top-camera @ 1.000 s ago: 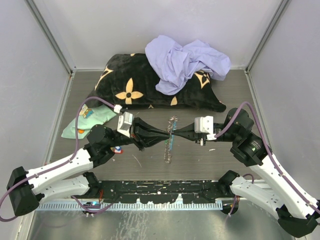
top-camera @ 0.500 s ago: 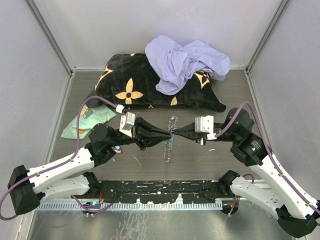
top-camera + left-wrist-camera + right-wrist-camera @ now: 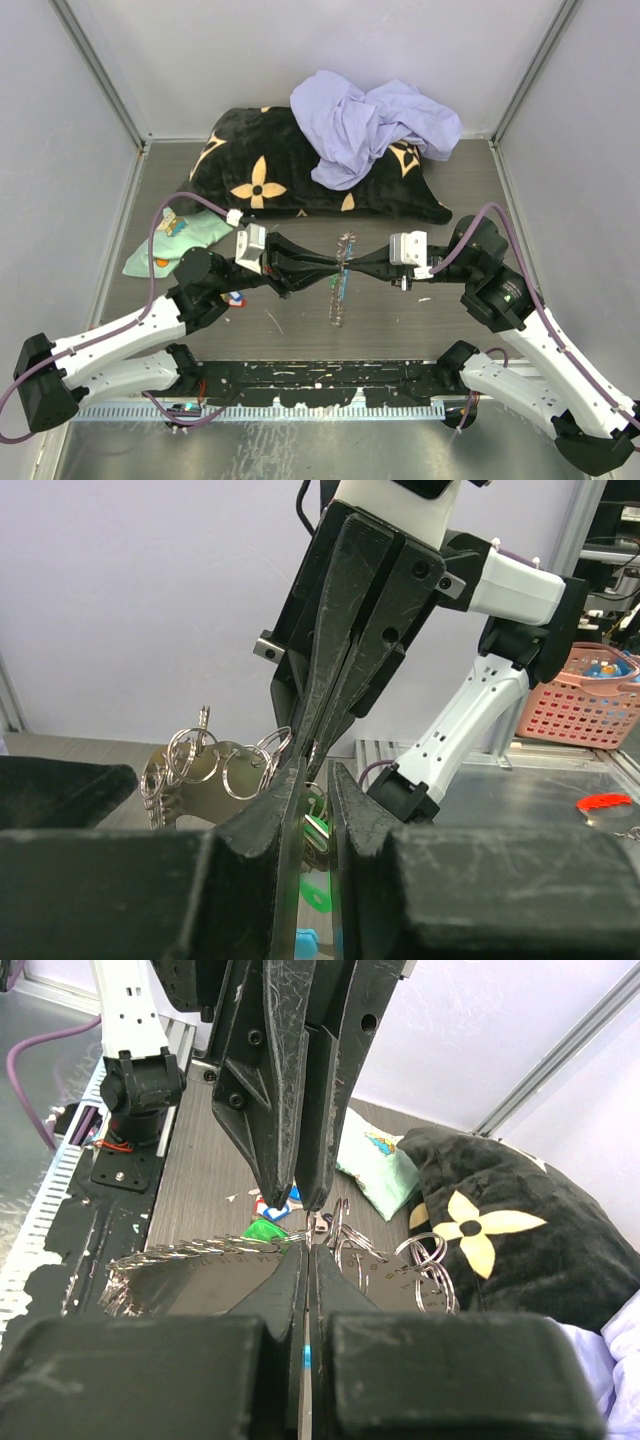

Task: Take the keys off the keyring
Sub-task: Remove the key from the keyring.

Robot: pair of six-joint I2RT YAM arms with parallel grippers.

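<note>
1. As both arms reach in from the near edge, the left fingers [image 3: 312,266] and right fingers [image 3: 366,265] meet tip to tip over the middle of the bench [image 3: 420,320], level with each other.
2. Left arm [image 3: 120,335]: its base sits at the near-left corner and the forearm slants up and inward. The elbow is bent, and the wrist is turned so the fingers point flat to the right.
3. Right arm [image 3: 555,365]: much the mirror image. It rises from the near-right corner with the elbow folded close to the right wall, fingers pointing left.
4. The keyring [image 3: 336,300] is right at the meeting point, a thin silver strip running from just behind the tips toward the near edge.
5. Right fingers are clamped flat together, nipping the keyring. From the left wrist, its steel rings [image 3: 193,750] bunch just left of those tips, up off the bench.
6. Left fingers stand a sliver apart, their tips pressed into the same bunch. Whether they actually pinch anything I cannot tell.
7. A key with a green tag [image 3: 316,828] hangs below the rings, glimpsed through that sliver.
8. Behind them a black flowered pillow [image 3: 260,170] lies at the back with a lilac cloth [image 3: 375,120] heaped on it. A mint cloth [image 3: 185,240] lies beside the left wrist.
</note>
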